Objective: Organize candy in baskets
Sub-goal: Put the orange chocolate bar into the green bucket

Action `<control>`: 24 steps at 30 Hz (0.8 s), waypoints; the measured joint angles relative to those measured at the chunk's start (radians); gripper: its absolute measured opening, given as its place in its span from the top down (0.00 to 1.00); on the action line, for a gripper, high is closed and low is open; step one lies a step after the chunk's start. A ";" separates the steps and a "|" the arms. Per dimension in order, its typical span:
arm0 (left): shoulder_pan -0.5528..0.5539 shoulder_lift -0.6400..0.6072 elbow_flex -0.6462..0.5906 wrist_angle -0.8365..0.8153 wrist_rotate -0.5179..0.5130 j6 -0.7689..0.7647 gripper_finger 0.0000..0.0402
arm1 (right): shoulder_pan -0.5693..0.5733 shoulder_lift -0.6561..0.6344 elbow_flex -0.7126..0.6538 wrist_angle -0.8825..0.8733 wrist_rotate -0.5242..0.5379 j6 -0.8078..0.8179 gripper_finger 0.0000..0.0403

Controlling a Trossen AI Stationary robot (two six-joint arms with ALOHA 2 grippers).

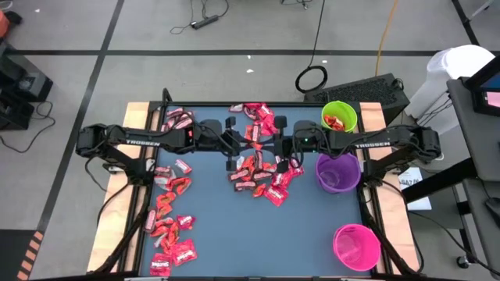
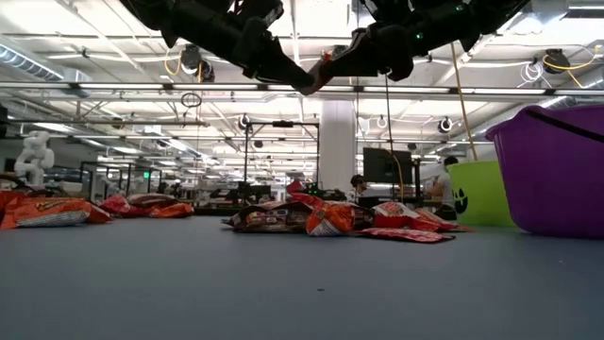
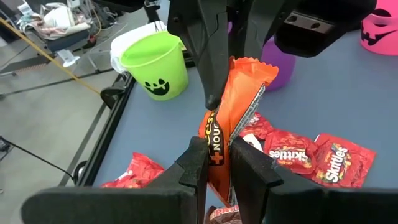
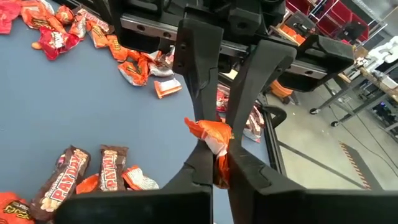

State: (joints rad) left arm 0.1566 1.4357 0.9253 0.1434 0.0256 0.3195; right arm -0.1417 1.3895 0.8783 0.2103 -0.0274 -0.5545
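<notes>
Grey floor (image 1: pixel 94 31) w/ black tape, ceiling lights (image 2: pixel 94 42)

"TROSSEN" is printed in white on the left arm (image 1: pixel 144 142) and on the right arm (image 1: pixel 367 144), "Skittles" is read on two red packets (image 3: pixel 336 163), "PAYDAY" is seen on two brown-and-white bars (image 4: pixel 65 179), partial lettering "NOU" is shown on the orange wrapper (image 3: pixel 233 118)

Orange wrapper's (image 3: pixel 227 124) middle hidden between both claws (brand half covered), purple basket (image 2: pixel 552 170) cut off by the low view's edge
</notes>
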 joint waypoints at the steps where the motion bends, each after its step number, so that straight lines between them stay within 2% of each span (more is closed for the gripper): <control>1: 0.000 0.000 0.000 0.001 0.000 0.000 0.84 | 0.000 0.000 0.000 0.001 0.003 0.001 0.97; 5: 0.000 0.000 0.000 0.002 0.000 -0.026 0.79 | 0.000 0.000 0.000 0.002 0.010 0.016 0.95; 12: 0.000 0.000 0.003 -0.047 -0.054 -0.012 0.60 | 0.001 -0.033 0.000 -0.037 0.107 0.045 0.96; 18: 0.006 0.000 0.002 -0.132 -0.188 0.001 0.56 | -0.001 -0.111 0.014 -0.179 0.300 0.131 0.96; 24: 0.012 0.001 0.002 -0.180 -0.194 -0.025 0.56 | -0.023 -0.228 0.017 -0.366 0.526 0.218 0.96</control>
State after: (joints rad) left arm 0.1689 1.4362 0.9268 -0.0368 -0.1682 0.2947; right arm -0.1649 1.1612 0.8955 -0.1562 0.4991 -0.3365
